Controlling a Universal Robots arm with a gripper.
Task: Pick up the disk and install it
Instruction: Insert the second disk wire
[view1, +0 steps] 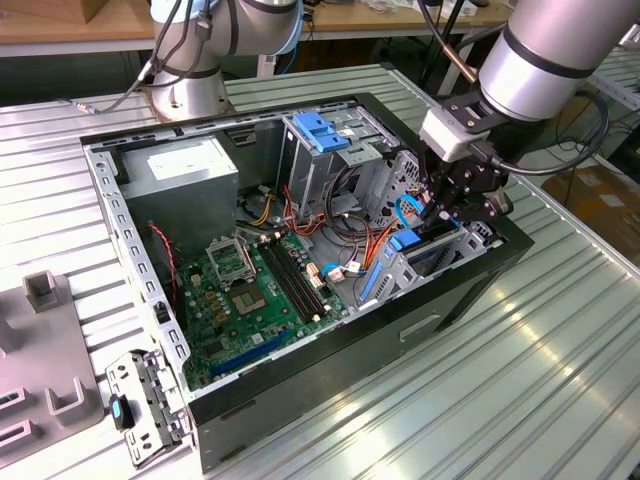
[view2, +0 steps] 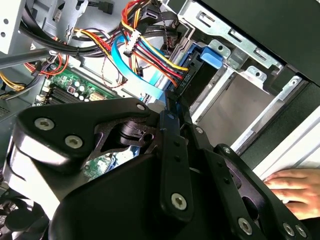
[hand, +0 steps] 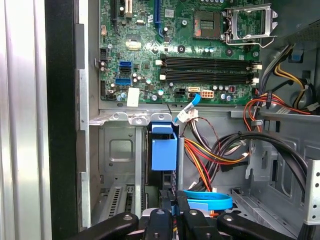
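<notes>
No legible writing on the disk (hand: 164, 150); only its blue rail end w/ tab shows. It stands on edge in the lower drive bay (hand: 120, 165) of the PC case (view1: 470, 290), beside the motherboard (hand: 190, 50). Gripper (hand: 170, 217) sits right at its outer edge, fingers (view2: 172, 145) pressed close, pinching the disk edge. A hand (view2: 295, 185) rests outside the case.

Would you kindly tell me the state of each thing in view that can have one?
computer case: open, side panel off, lying on its side.
disk: standing on edge in the drive bay slot.
gripper: shut on the disk's end.
memory slots: empty.
</notes>
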